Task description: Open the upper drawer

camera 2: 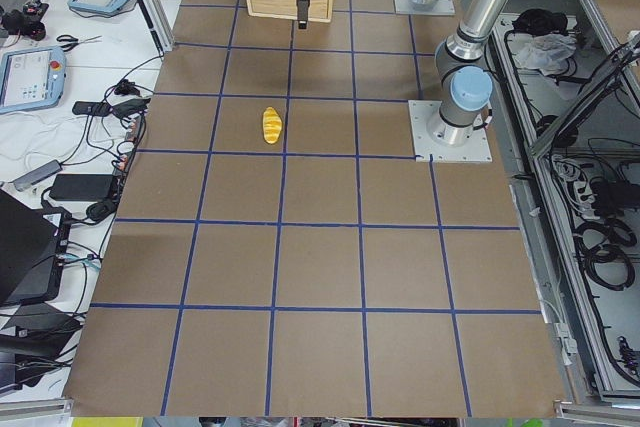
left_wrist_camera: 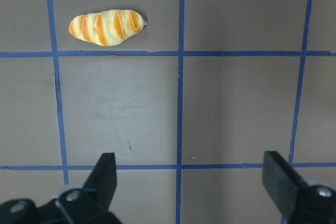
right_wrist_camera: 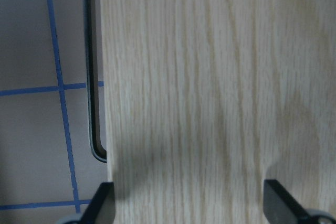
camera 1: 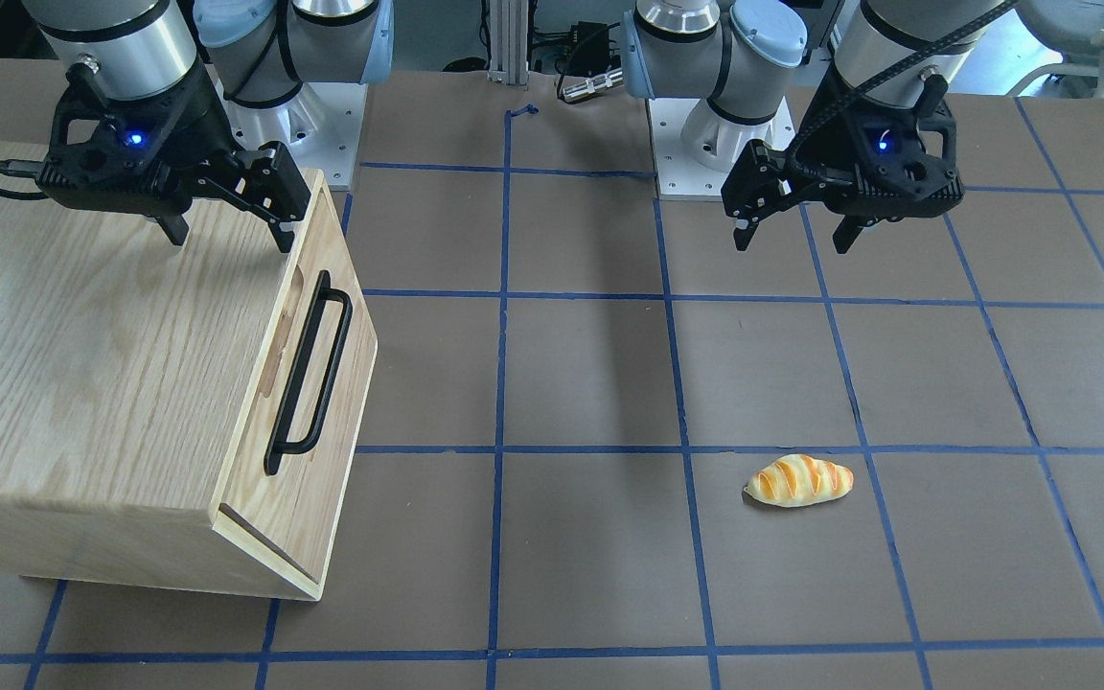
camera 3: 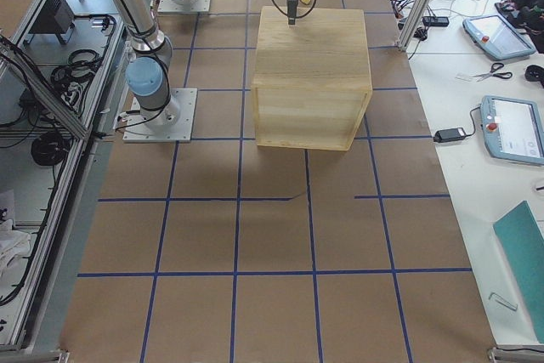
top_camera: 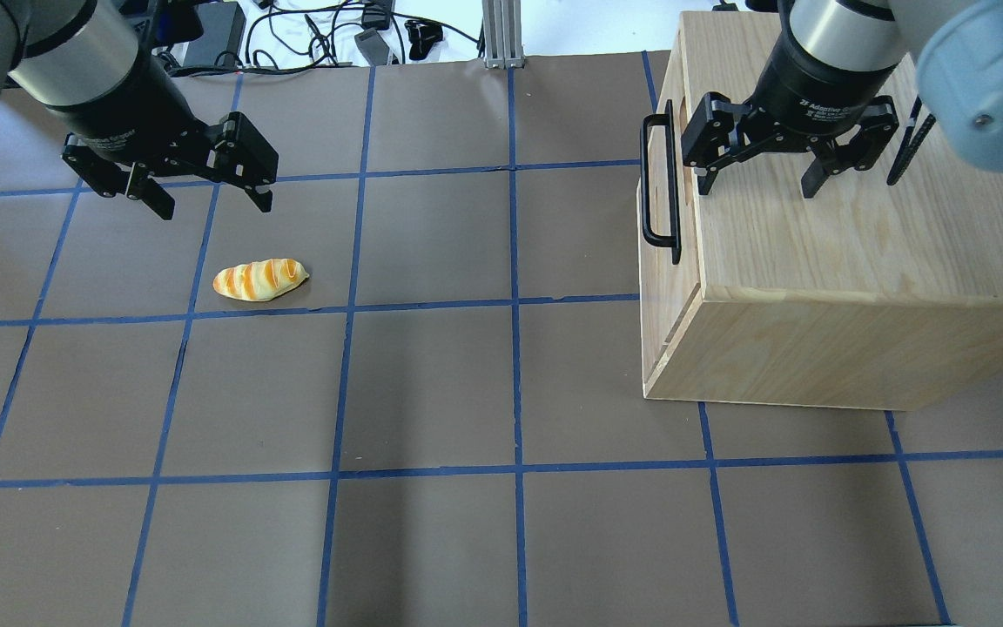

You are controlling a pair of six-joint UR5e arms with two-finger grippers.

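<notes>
Drawer-opening not yet begun. Upper drawer at 3 o'clock in overhead view, fully shut inside oak cabinet, black bar handle untouched. Right gripper spread wide, empty, hovering over cabinet top beside handle. Left gripper likewise spread, empty, at 10 o'clock above bread roll. Remaining: gripping handle, pulling drawer out.

**Upper drawer shut — flush with the cabinet face**
Pale-wood front, long black bar handle along it, oblong cutout at the rim.
</notes>
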